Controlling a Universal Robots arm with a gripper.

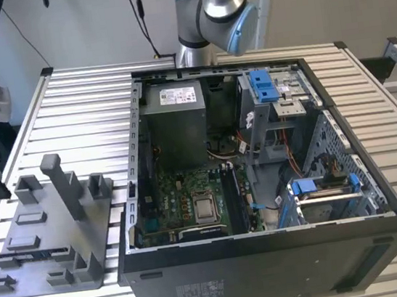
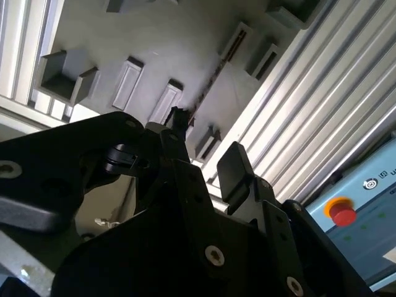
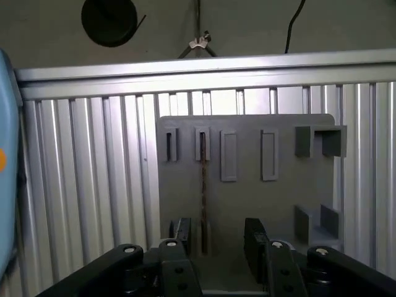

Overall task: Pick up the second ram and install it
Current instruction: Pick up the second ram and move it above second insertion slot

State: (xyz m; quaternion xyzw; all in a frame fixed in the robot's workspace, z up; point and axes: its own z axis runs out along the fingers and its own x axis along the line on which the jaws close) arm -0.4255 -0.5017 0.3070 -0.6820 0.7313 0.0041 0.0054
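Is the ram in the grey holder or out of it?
In. In the first wrist view the ram stands edge-on in a slot of the holder; the open fingers hold nothing.

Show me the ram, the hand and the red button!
ram (image 3: 202, 179), first wrist view, middle of the dark strip.
hand (image 3: 218, 234), first wrist view, midway between its fingertips.
red button (image 2: 342, 214), second wrist view, its cap.

The gripper (image 2: 204, 139) hovers, fingers apart, near the grey fixture (image 2: 154, 43). The ram (image 2: 210, 81) stands edge-on in its slot.
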